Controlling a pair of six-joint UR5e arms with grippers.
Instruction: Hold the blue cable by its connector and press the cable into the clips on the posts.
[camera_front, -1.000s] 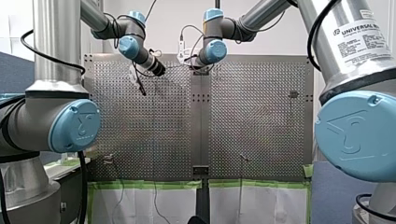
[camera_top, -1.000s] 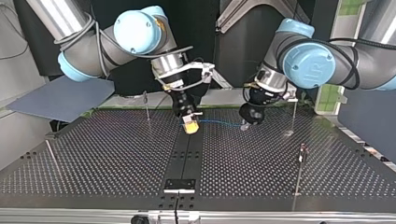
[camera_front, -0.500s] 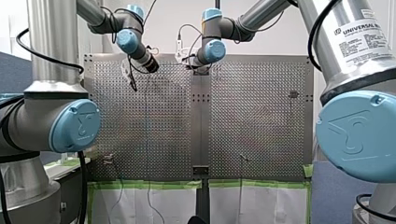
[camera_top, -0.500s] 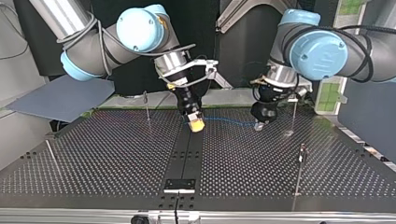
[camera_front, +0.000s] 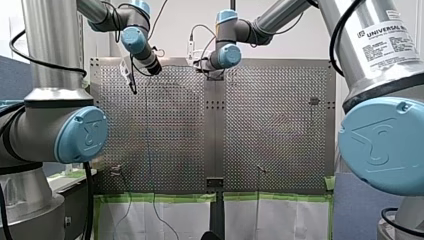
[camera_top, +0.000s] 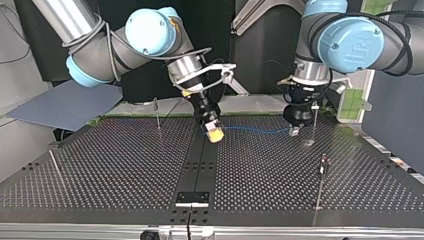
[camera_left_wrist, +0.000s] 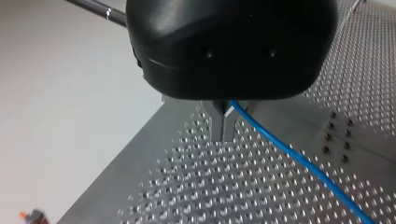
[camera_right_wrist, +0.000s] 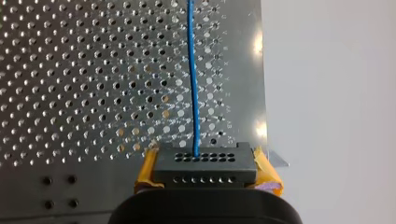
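Note:
In the right wrist view my right gripper (camera_right_wrist: 204, 158) is shut with its yellow pads on a black connector (camera_right_wrist: 205, 170). The blue cable (camera_right_wrist: 192, 84) leaves the connector and runs straight ahead over the perforated plate. In the left wrist view the metal fingers of my left gripper (camera_left_wrist: 224, 136) are shut on the blue cable (camera_left_wrist: 299, 163), which trails off to one side. In the top view the cable (camera_top: 255, 131) stretches low over the table between my right gripper (camera_top: 215, 134) and my left gripper (camera_top: 295, 131). A thin post (camera_top: 315, 122) stands just right of my left gripper.
More posts stand on the table in the top view: one at the back left (camera_top: 157, 114), one at the front right (camera_top: 322, 167) and a slanted rod (camera_top: 56, 167) at the far left. A black strip (camera_top: 200, 165) runs down the table's middle.
My left gripper has slid toward the top view's right, stretching more cable and nearing the back right post. My right gripper, still on the connector, followed slightly rightward.

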